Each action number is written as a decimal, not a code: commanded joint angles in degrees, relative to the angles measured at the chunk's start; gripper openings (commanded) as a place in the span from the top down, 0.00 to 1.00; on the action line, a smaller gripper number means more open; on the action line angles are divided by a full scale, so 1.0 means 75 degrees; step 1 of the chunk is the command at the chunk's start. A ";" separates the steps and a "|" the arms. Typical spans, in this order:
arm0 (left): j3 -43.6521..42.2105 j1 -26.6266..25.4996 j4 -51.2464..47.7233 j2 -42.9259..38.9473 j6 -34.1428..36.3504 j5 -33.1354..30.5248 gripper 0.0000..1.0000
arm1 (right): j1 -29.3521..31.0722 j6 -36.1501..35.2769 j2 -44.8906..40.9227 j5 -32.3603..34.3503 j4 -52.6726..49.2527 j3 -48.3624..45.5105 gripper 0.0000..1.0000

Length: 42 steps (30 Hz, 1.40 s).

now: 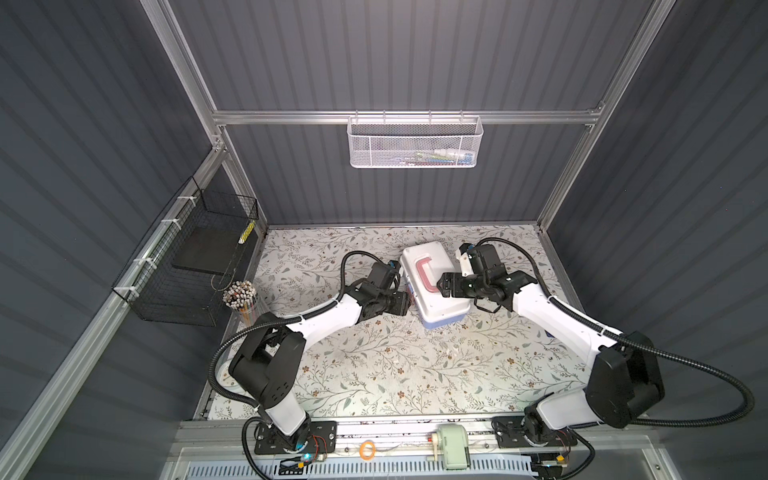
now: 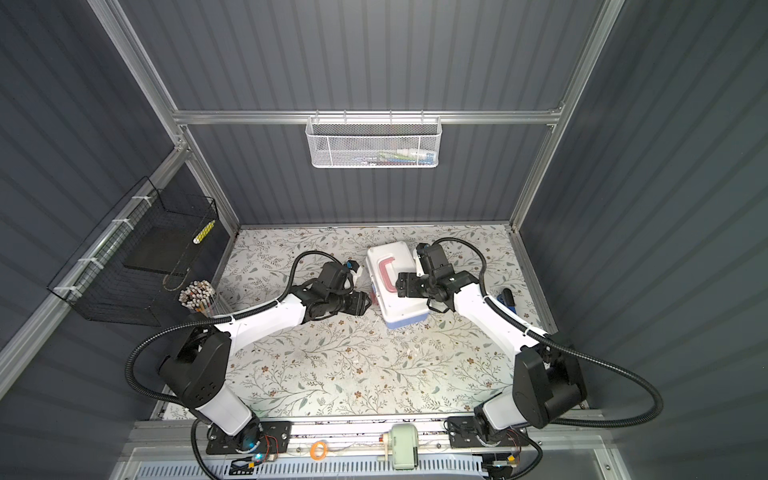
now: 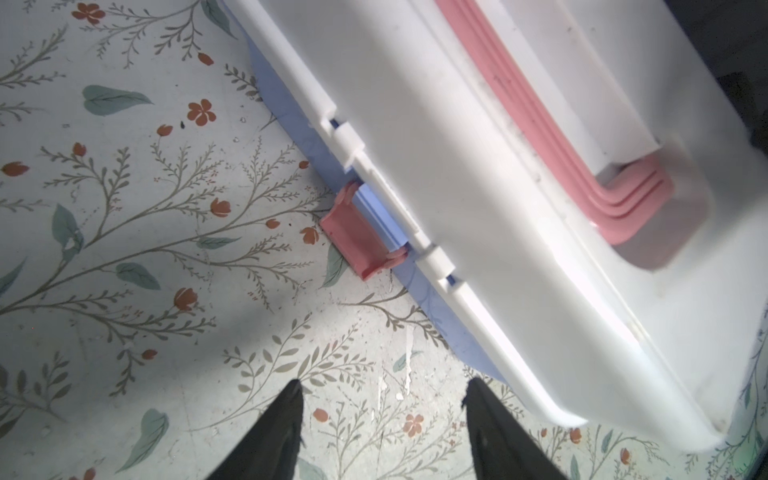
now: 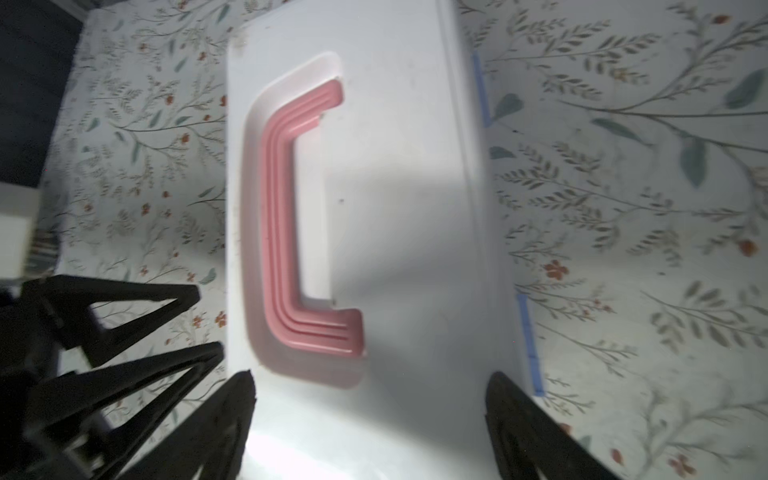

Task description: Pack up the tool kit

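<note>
The tool kit [image 1: 432, 291] [image 2: 395, 291] stands shut near the back middle of the floral table, its white lid on a light blue base. Its pink handle [image 4: 282, 208] lies flat in the lid's recess. The pink latch [image 3: 359, 241] sticks out from the blue base below the lid's rim. My left gripper [image 3: 382, 395] [image 1: 409, 303] is open and empty over the table, just beside the latch side. My right gripper [image 4: 370, 378] [image 1: 442, 286] is open wide above the lid, close to the handle's end. No loose tools show by the box.
A white mesh basket [image 1: 413, 141] hangs on the back rail, and a black wire basket [image 1: 187, 266] on the left wall. A cup of pencils [image 1: 241, 299] stands by the left arm. A small dark blue object [image 2: 507, 297] lies behind the right arm.
</note>
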 commanded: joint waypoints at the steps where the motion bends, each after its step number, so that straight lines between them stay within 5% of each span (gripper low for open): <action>1: 0.0211 -0.0026 0.0101 0.0119 0.0205 0.0337 0.37 | -0.0118 -0.0399 0.0525 0.1102 -0.0920 0.0379 0.09; 26: 0.0509 -0.0359 0.0176 0.0660 0.0057 0.0555 0.38 | -0.0251 -0.1318 0.2013 -0.0242 -0.0925 0.1775 0.01; 42: 0.1241 -0.1116 0.0088 0.1370 -0.0029 0.0740 0.39 | -0.0248 -0.3188 0.1691 -0.1204 -0.1698 0.1180 0.18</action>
